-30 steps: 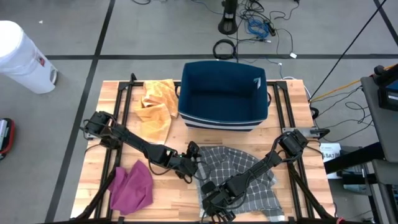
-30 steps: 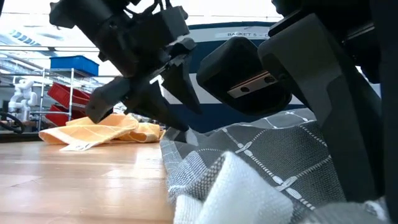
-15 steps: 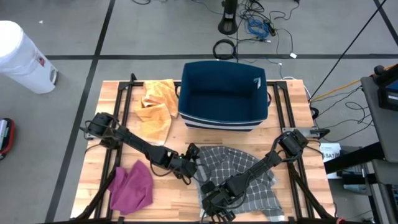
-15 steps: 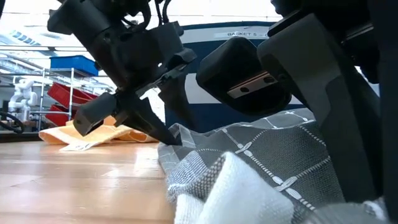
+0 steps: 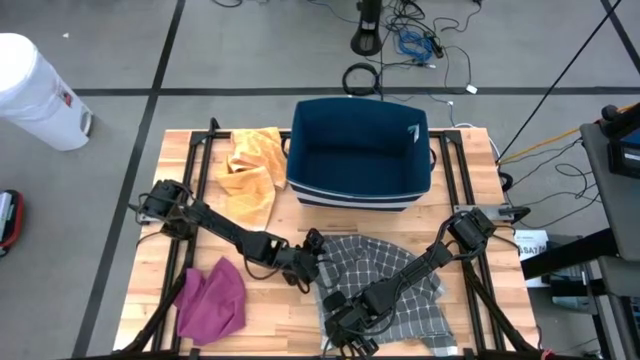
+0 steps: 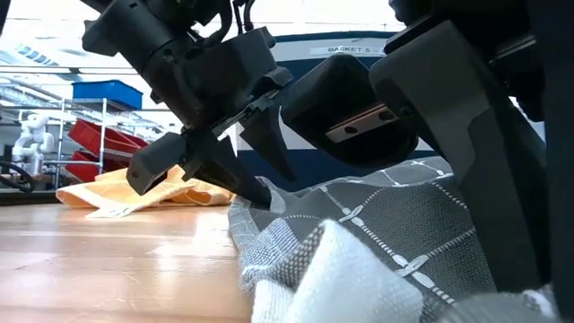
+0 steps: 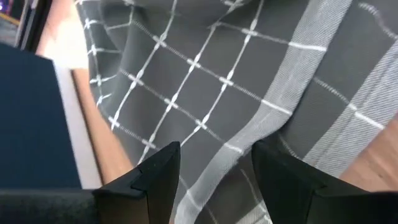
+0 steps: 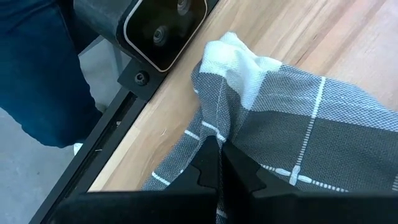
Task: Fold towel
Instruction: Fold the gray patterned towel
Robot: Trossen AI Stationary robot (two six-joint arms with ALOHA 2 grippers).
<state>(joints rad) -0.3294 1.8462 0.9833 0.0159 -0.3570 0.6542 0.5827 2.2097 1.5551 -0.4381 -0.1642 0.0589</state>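
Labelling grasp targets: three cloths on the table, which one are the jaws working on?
The grey checked towel at the table's front. Right gripper is shut on its edge, left gripper open over it. The orange cloth and magenta cloth lie untouched.

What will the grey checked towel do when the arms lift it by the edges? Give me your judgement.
The grey checked towel likely sags and drapes: it already lies in soft folds and ridges. It looks light, thin woven cloth, so it should lift easily. The right gripper, shut on a pinched fold, suggests the weave holds without slipping; the open left gripper straddles another ridge.
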